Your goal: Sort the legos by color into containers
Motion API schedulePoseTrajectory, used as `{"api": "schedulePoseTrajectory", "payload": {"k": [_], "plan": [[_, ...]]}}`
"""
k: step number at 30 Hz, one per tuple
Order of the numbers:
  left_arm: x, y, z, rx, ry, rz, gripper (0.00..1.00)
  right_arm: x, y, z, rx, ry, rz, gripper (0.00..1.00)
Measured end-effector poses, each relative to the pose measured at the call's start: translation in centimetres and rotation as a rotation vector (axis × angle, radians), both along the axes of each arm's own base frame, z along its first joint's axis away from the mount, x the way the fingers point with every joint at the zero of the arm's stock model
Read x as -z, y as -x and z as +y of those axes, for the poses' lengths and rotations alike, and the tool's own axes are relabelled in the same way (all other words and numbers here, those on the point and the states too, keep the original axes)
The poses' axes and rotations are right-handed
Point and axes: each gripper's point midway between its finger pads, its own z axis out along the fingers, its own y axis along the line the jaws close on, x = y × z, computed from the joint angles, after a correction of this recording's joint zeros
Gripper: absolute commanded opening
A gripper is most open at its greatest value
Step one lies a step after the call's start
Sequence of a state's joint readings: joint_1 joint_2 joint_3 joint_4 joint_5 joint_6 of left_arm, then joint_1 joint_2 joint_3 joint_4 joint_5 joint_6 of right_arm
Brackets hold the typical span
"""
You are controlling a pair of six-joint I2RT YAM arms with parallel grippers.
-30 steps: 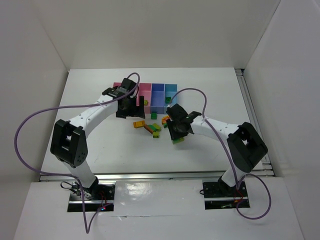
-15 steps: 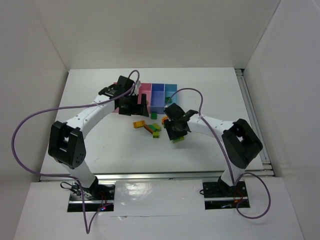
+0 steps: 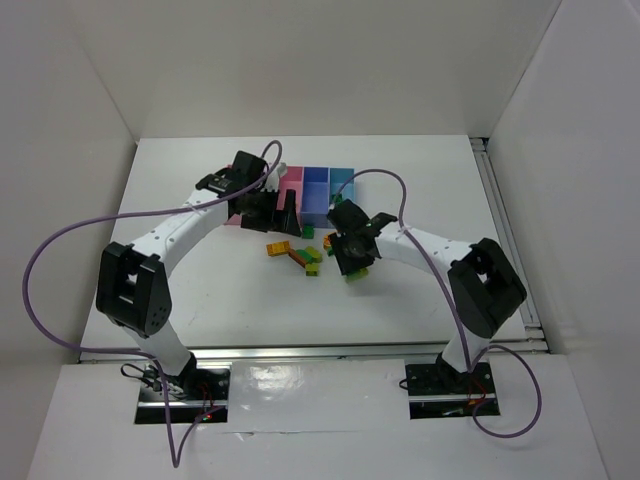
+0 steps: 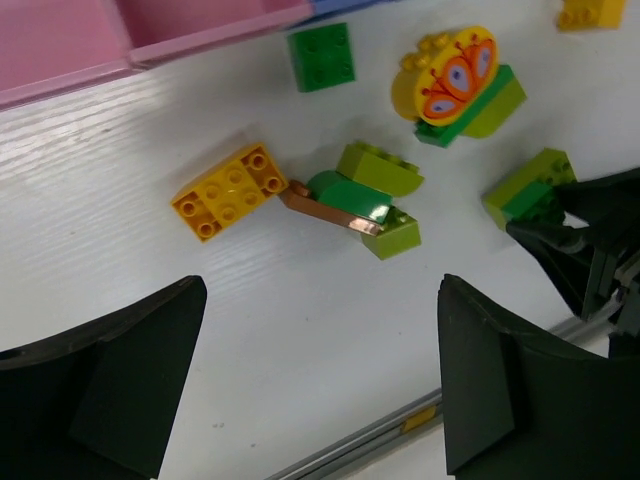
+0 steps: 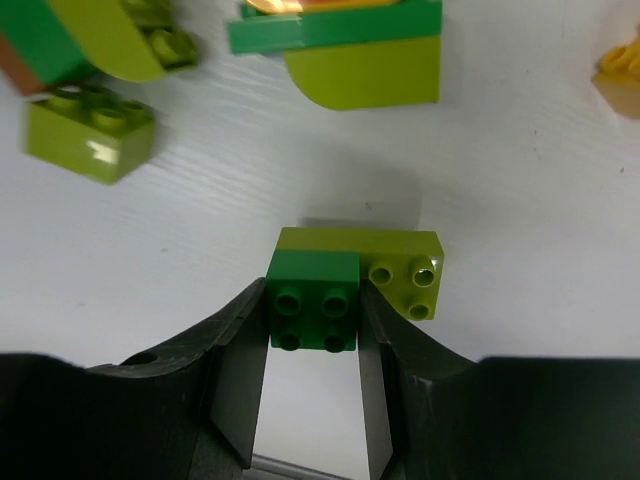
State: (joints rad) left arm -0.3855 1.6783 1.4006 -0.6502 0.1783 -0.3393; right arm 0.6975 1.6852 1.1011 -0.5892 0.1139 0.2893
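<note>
A white table (image 3: 200, 290) holds two white-and-black arms. Toward its far side stands the row of containers (image 3: 318, 182): pink, blue-purple and light blue bins joined side by side.

The left gripper (image 3: 275, 212) hangs just on the robot's side of the containers' pink end, jaws spread wide and holding nothing. The right gripper (image 3: 352, 262) sits low, further toward the robot from the containers' light blue end.

The legos (image 3: 305, 255) lie loose just on the robot's side of the containers, none far from them.

In the right wrist view, the right gripper's fingers (image 5: 235, 370) press both sides of a dark green brick (image 5: 313, 300). This brick sits on a longer yellow-green brick (image 5: 400, 265), and the pair appears to be a little off the table.

Lift straight up and slowly. The two colours look joined, so expect both to rise together; they likely need separating before either goes in a bin. If the lower brick drags or tips, set the pair down and re-grip.

A flower piece (image 5: 340, 50) lies between this pair and the containers, so carry high over it.

The left gripper is above an orange-yellow brick (image 4: 230, 192), which lies near the containers' pink end. Keep that arm clear of the right arm's route.
</note>
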Motion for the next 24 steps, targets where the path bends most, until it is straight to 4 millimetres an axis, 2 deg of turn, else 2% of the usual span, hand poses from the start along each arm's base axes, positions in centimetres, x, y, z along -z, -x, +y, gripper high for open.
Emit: {"api": "schedulePoseTrajectory", "payload": {"k": [2,4,5,7,11,14,19,24], "plan": [[-0.3,0.4,-0.7,0.062,0.042,0.006,0.95,-1.3,-0.5,0.4,-0.003,-0.035,-0.007,0.18],[-0.9,0.8,-1.5,0.136,0.094,-0.002,0.91,-3.2,-1.1,1.0,-0.012,-0.127,-0.003,0.18],[-1.3,0.9,-2.0,0.173,0.12,-0.014,0.86,-4.3,-1.5,0.9,-0.004,-0.174,-0.003,0.16],[-2.3,1.2,-2.8,0.243,0.164,-0.049,0.83,-6.5,-2.6,0.5,0.014,-0.288,0.002,0.16],[-4.3,2.9,-5.3,0.396,0.217,-0.117,0.82,-9.7,-3.9,-0.2,0.029,-0.493,0.031,0.16],[-5.4,4.4,-7.2,0.494,0.256,-0.149,0.82,-11.2,-3.5,0.5,0.003,-0.639,0.09,0.16],[-6.2,5.6,-9.5,0.584,0.298,-0.186,0.82,-13.9,-3.1,2.0,-0.036,-0.92,0.17,0.16],[-6.6,6.5,-11.6,0.642,0.304,-0.211,0.82,-16.2,-2.6,2.9,-0.076,-1.065,0.222,0.16]]}}
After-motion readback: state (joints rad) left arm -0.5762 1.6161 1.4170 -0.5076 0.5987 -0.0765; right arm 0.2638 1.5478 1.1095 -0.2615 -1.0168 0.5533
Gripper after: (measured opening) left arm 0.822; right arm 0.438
